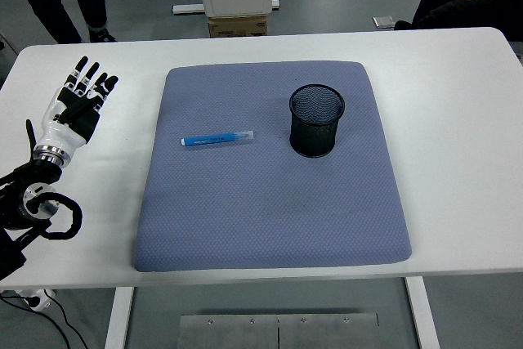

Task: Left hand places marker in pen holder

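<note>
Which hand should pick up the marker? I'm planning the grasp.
Left. The left hand is held open above the table, on the same side as the marker; the right hand is out of view.

white table (458, 79) | blue-grey mat (270, 218) centred on it | left hand (78, 108) at left edge

The left robot hand (75, 108) has a white back and black fingers (82, 71) with white bands (like little rings). Behind it come a silver wrist ring, black arm and looping black cables.
</note>
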`<move>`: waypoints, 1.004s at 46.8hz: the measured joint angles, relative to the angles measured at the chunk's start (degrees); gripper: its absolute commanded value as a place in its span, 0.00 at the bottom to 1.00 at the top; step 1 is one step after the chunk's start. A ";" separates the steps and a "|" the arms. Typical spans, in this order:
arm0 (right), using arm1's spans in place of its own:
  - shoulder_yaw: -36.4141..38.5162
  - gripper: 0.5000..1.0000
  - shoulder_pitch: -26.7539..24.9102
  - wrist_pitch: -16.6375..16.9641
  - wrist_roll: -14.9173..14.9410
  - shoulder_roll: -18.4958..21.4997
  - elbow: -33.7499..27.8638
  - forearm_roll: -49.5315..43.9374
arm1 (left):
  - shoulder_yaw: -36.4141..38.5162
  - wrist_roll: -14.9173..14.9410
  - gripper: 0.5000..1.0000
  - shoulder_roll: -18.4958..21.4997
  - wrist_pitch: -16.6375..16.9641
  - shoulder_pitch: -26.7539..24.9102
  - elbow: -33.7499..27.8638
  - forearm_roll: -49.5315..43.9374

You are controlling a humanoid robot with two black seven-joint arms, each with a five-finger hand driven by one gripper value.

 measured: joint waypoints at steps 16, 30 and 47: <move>0.00 1.00 0.00 -0.02 0.00 0.00 0.00 0.00 | -0.17 -0.19 1.00 0.01 0.02 0.06 0.10 -0.03; 0.00 1.00 0.00 0.00 0.00 0.00 0.00 0.00 | -0.45 -0.17 1.00 -0.15 -0.53 0.12 0.10 0.04; 0.00 1.00 0.00 -0.03 0.00 0.00 0.00 0.00 | -2.09 -0.36 1.00 -0.59 -4.41 1.72 0.82 0.19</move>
